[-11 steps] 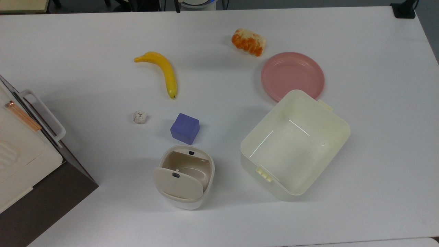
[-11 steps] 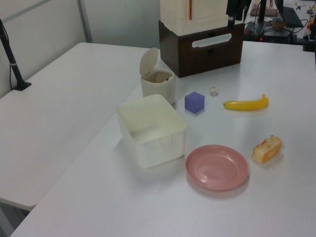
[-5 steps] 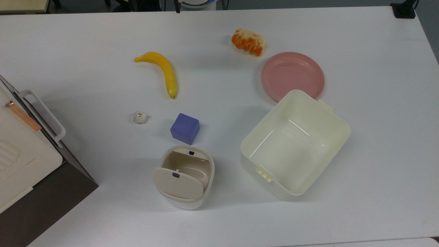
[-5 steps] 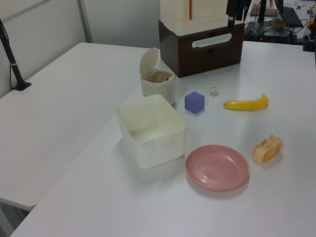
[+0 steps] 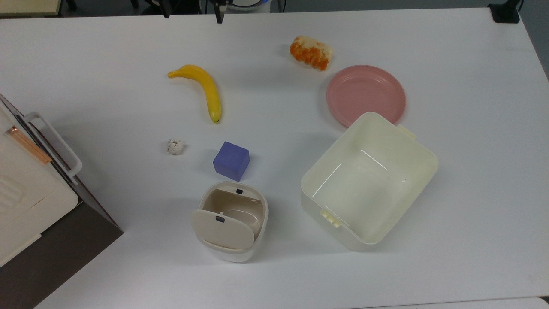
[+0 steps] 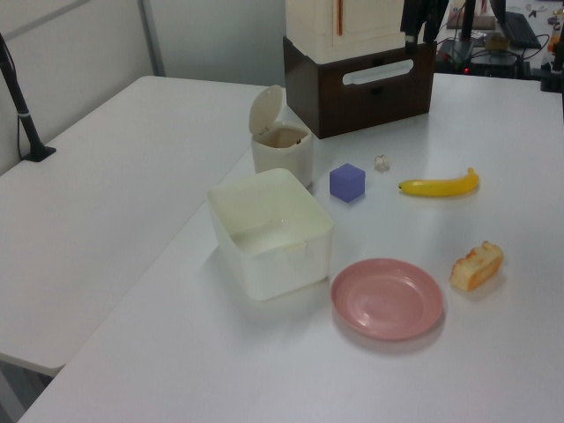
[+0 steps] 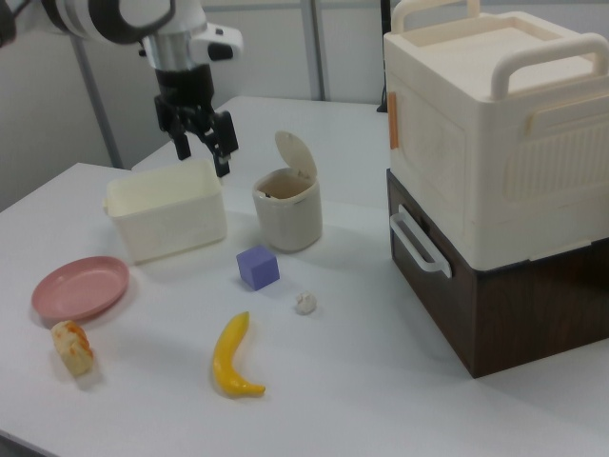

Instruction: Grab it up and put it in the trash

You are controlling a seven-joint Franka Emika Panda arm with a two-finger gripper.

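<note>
I see the gripper hanging high with its fingers spread, holding nothing — the paper ball sits on the table at about ten o'clock of the open trash bin, just beside the purple cube

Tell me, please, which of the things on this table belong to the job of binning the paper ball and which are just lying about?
Belong to the job:
paper ball
white bin, lid open
end effector, open, in the air

Just lying about:
banana
purple cube
cream tub
pink plate
orange-and-white food lump
</note>
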